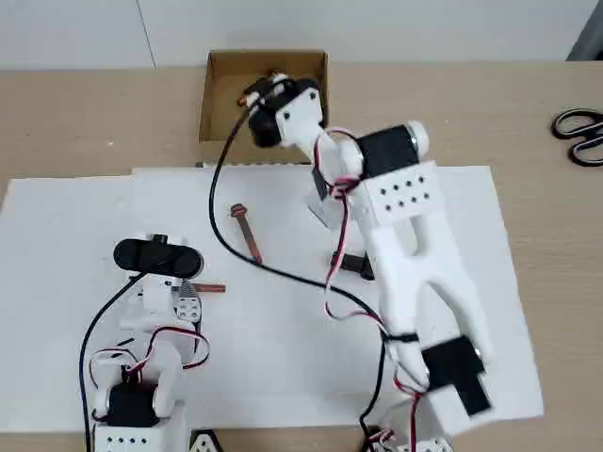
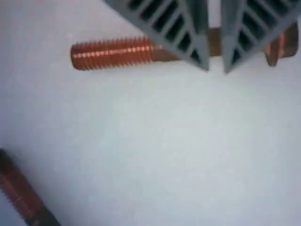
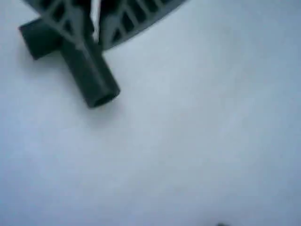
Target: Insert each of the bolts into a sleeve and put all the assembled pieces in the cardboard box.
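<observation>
since a bolt has to go into a sleeve before boxing, only the left arm holds one half of a pair: the left end effector (image 2: pixel 216 65) is clamped across a copper bolt (image 2: pixel 113 52) on the plain shank near the head, leaving the threaded end free to enter a bore. the right end effector (image 3: pixel 96 35) is empty above a dark sleeve (image 3: pixel 91 77), its open mouth pointing away from the fingers. both sit close over the white sheet (image 1: pixel 283 339) on the bench (image 1: pixel 75 113), apart from each other. a second bolt (image 1: pixel 249 234) lies loose on the sheet between them, and the box (image 1: pixel 206 104) stands just past the sheet's far edge. no print can be read on any part
</observation>
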